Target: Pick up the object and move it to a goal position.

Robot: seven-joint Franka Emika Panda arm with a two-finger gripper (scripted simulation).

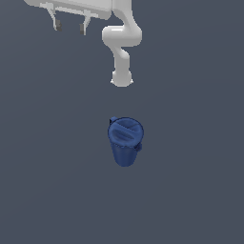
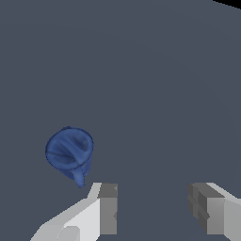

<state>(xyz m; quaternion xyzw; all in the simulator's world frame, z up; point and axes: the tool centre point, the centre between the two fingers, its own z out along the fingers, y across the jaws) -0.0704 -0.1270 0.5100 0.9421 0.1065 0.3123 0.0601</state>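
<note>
My gripper (image 2: 153,209): spread wide and holding nothing; in the wrist view there is only bare floor between the two grey pads (image 2: 108,209).
My gripper's place: in the exterior view it (image 1: 70,26) sits at the top edge, toward that view's left, well apart from the work and not lined up over it.
My arm (image 1: 121,45): the white links bend down from the top of the exterior view, the nearest rounded end hanging short of the container.
The object (image 1: 125,140): a dark blue pitcher standing alone on the grey floor (image 1: 200,181) near the middle of the exterior view, upright or nearly so; wide round rim on top, body narrowing toward the base.
Its features: a small spout at the rim and a handle on the side; in the wrist view (image 2: 69,151) I look down on the closed lid.
How I expect it to handle: it looks rigid and hollow, so probably light and stiff under a squeeze; the smooth tapered wall may let it slide downward out of a loose pinch.
Where I would take hold: across the body well below the rim, where the widening top would stop it slipping, pads set clear of spout and handle so they seat on plain wall.
Fit: the rim looks wider than my full spread, so I would centre carefully.
Goal position: no marker shows in either view.
</note>
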